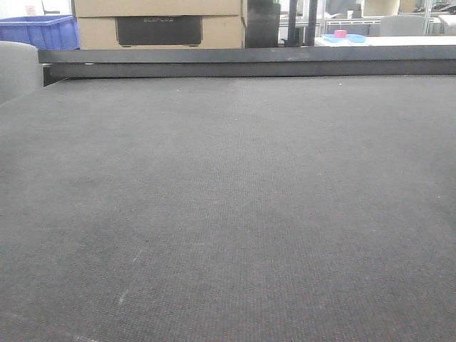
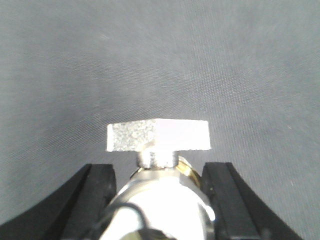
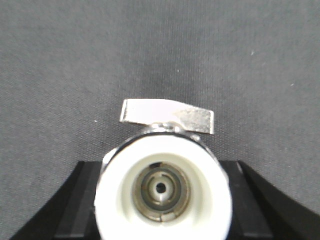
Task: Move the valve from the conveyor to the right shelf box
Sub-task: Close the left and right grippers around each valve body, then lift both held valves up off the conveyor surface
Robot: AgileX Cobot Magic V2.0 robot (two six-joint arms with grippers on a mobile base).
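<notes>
The conveyor [image 1: 228, 214] is a wide dark grey woven belt that fills the front view, and neither arm shows there. In the left wrist view my left gripper [image 2: 159, 174] is shut on a valve [image 2: 162, 200], a shiny metal body with a flat silver handle [image 2: 157, 135] sticking forward above the belt. The black fingers [image 2: 97, 192] press its sides. In the right wrist view my right gripper [image 3: 163, 172] is shut on a second valve [image 3: 162, 190], seen end-on with a white ring round its port and a silver handle [image 3: 167, 116] on top. The right shelf box is out of view.
A dark metal rail [image 1: 249, 60] runs across the belt's far edge. Behind it stand stacked cardboard boxes [image 1: 160, 25], a blue crate [image 1: 39, 32] at far left, and a table with a blue tray [image 1: 344, 37] at far right.
</notes>
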